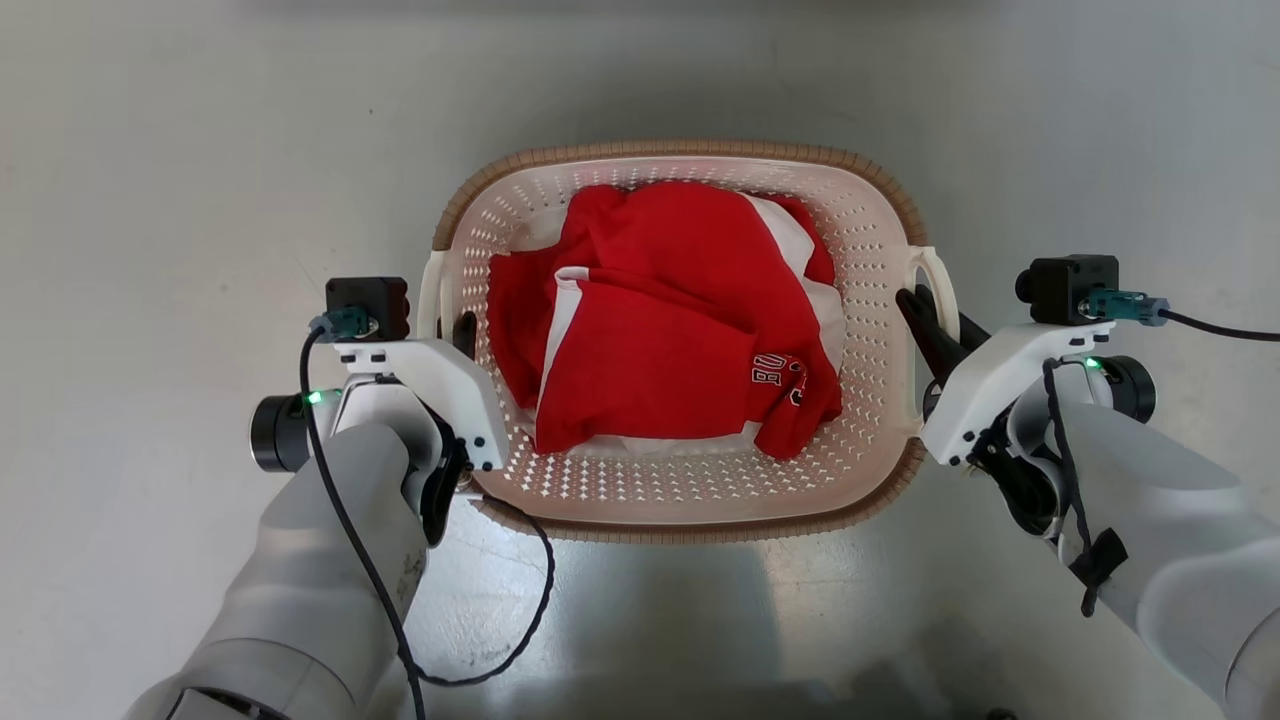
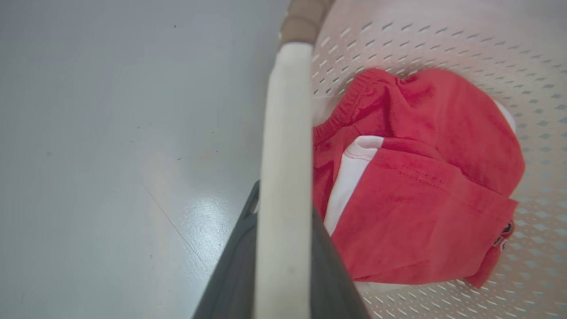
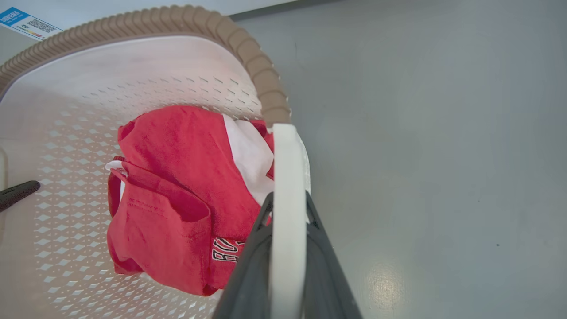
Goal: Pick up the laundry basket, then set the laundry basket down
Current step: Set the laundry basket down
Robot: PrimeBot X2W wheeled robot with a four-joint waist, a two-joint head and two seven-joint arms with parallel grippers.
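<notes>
1. the laundry basket (image 1: pixel 690 150) is centred in front of the robot, over a glossy grey floor (image 1: pixel 150 150) and between the two arms. i cannot tell whether its base touches the floor or hangs just above it.
2. inside it lies a crumpled heap of red and white clothing (image 1: pixel 660 300) that covers most of the bottom. a fold towards the right side carries black-and-white lettering. i cannot tell whether it is one piece or several.
3. the perforated cream walls are bare all round the heap, and nothing reaches up to the tan braided rim.
4. the left gripper (image 1: pixel 448 325) is clamped on the left loop handle (image 1: pixel 430 285), with one dark finger inside the wall. in the left wrist view the white bar (image 2: pixel 283 133) is pinched between both fingers.
5. the right gripper (image 1: pixel 940 315) is closed on the right loop handle (image 1: pixel 940 270). in the right wrist view its fingers hug both sides of that bar (image 3: pixel 288 168).
6. beyond the far rim, the right wrist view shows a blue and white label (image 3: pixel 26 22).
</notes>
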